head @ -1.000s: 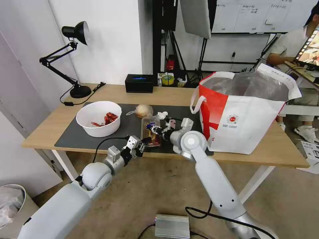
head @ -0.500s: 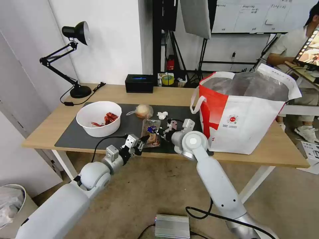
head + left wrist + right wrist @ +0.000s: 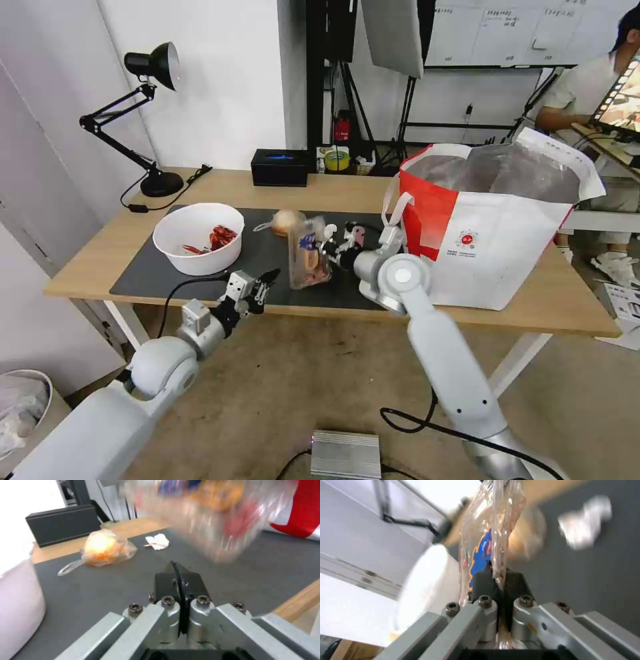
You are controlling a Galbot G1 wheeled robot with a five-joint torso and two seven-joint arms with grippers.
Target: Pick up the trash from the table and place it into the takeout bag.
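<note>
Right gripper [image 3: 328, 252] has the tray [image 3: 308, 255] pinched by one edge, pads [image 3: 485, 581] clamped tight on the clear plastic. Tray's up off the mat [image 3: 267, 257], standing nearly on edge, red scraps and a blue label showing thru the plastic. It hangs above the mat's middle, between the bowl [image 3: 198, 238] and the bag [image 3: 490, 227], closer to the bowl.

Left gripper [image 3: 261, 285] sits low at the near edge of the table [image 3: 347, 190], jaws pressed together w/ nothing between them. In the left wrist view the fingers [image 3: 180, 580] meet in one thin seam, over grey mat, and the tray [image 3: 213, 517] is a blur overhead.

Bowl rests on the mat's left part, red shells inside. Lump bag [image 3: 287, 222] lies at the mat's far side, just behind the lifted tray. Tissue [image 3: 157, 541] is on the mat near it, apart from the lump bag [image 3: 105, 548]. Takeout bag stands upright at the table's right end, mouth open, foil lining showing, one loop handle drooping toward the right arm. Black box [image 3: 279, 167] at the table's back edge; lamp [image 3: 143, 120] at the far left corner.
</note>
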